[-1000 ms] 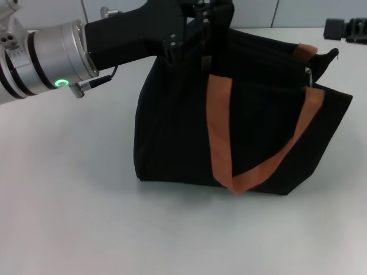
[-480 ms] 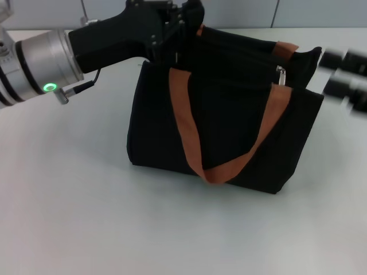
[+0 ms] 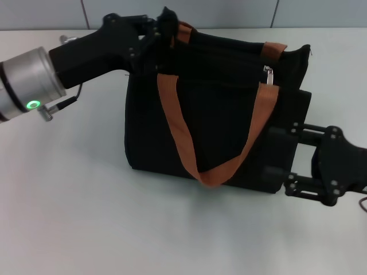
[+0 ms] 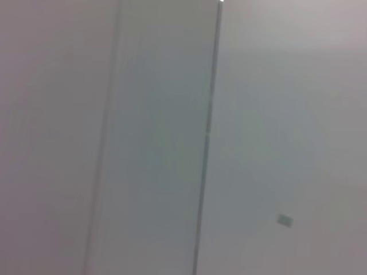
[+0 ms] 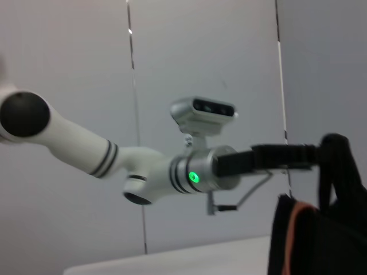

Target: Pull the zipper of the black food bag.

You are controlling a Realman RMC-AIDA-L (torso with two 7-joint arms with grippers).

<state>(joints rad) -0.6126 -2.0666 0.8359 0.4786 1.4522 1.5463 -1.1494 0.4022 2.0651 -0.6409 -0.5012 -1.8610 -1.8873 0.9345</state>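
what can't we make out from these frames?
- Left gripper at the black food bag top corner: head view, fingertips buried in fabric, grip unclear.
- Right gripper at the bag's right end: contact unclear.
- Zipper: track state too small.
- Left wrist view: only wall.

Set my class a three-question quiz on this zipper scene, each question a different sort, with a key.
1. True or false: the left gripper is at the far left top corner of the black food bag.
2. Which end of the bag's top is the zipper nearest: the robot's left or right?
3. Multiple choice: the right gripper is A) by the bag's lower right side, B) on the zipper, C) out of view.

Key: 1 true; 2 right; 3 A.
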